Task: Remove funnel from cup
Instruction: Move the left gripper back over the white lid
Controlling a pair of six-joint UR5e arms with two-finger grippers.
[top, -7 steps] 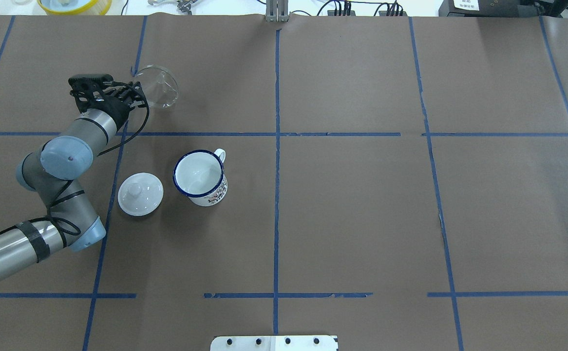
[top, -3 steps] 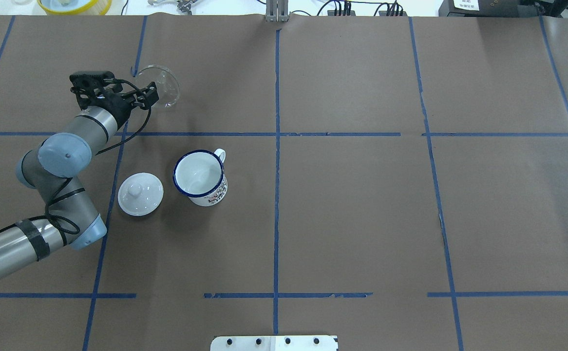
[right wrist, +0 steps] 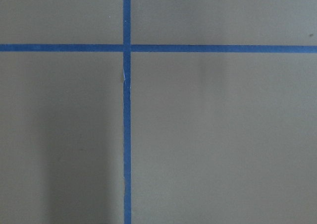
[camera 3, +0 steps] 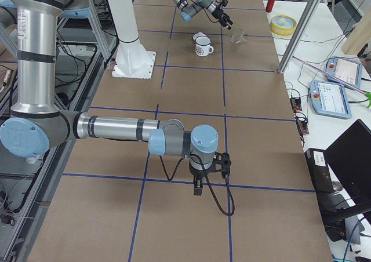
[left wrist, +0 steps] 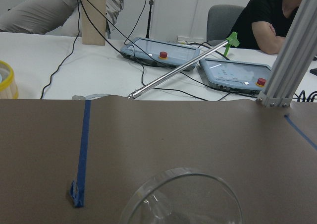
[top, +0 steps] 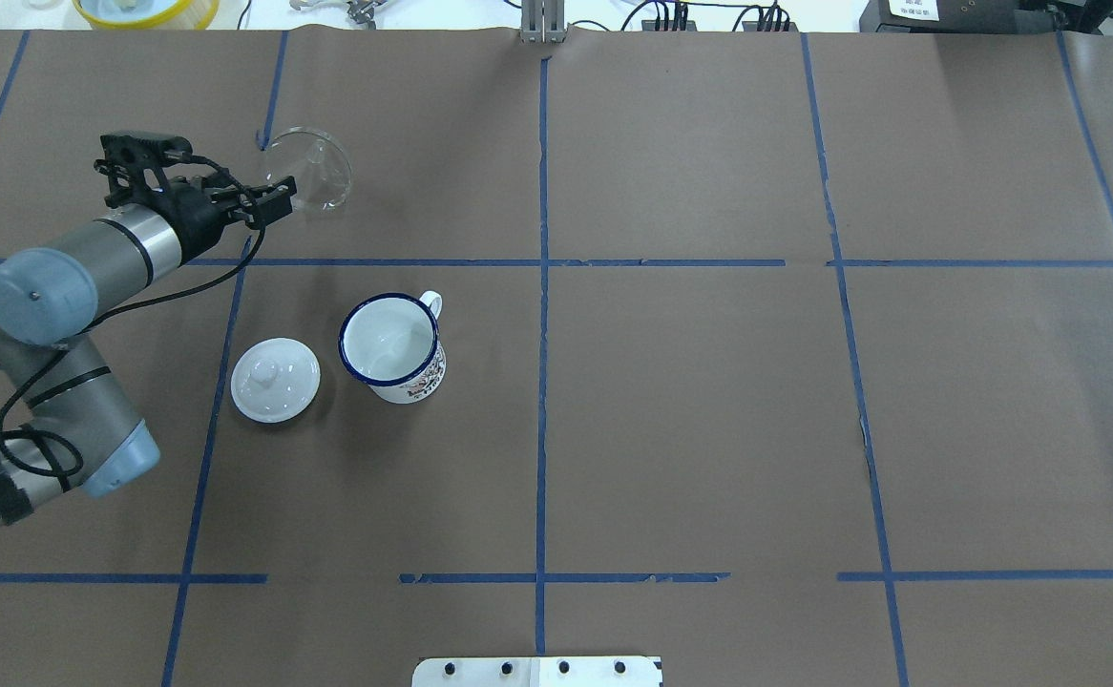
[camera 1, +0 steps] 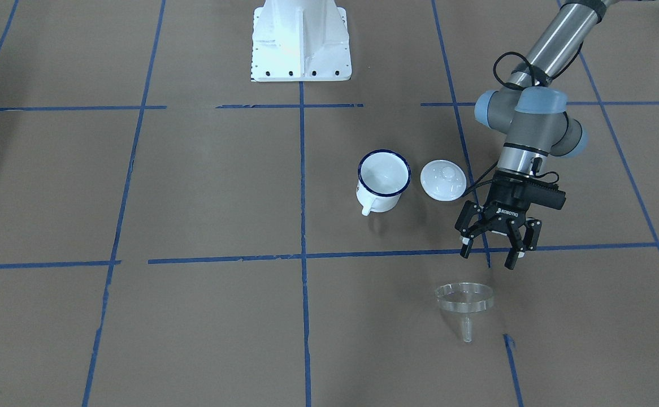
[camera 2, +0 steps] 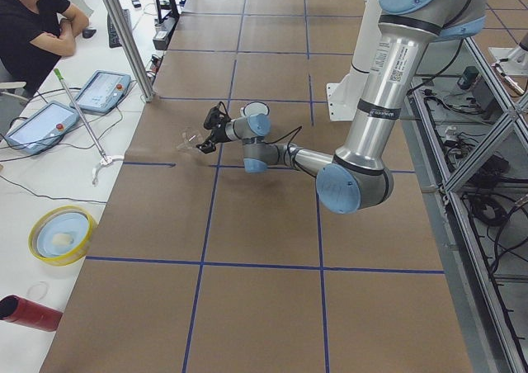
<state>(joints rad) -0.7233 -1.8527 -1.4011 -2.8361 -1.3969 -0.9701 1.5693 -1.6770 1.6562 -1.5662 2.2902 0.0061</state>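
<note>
You're basically done: funnel (camera 1: 464, 299) out of cup (camera 1: 383, 181), on table (camera 1: 194, 198) just ahead of L gripper (camera 1: 488, 259), jaws spread, nothing held. Cup empty, back behind gripper. Left: retract arm.

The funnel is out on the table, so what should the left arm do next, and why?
Probably draw the left gripper up and back toward the robot, clear of the funnel. Its fingers are spread open and hold nothing, the funnel rests on the table apart from the cup, and the cup is empty, so the removal looks done.
</note>
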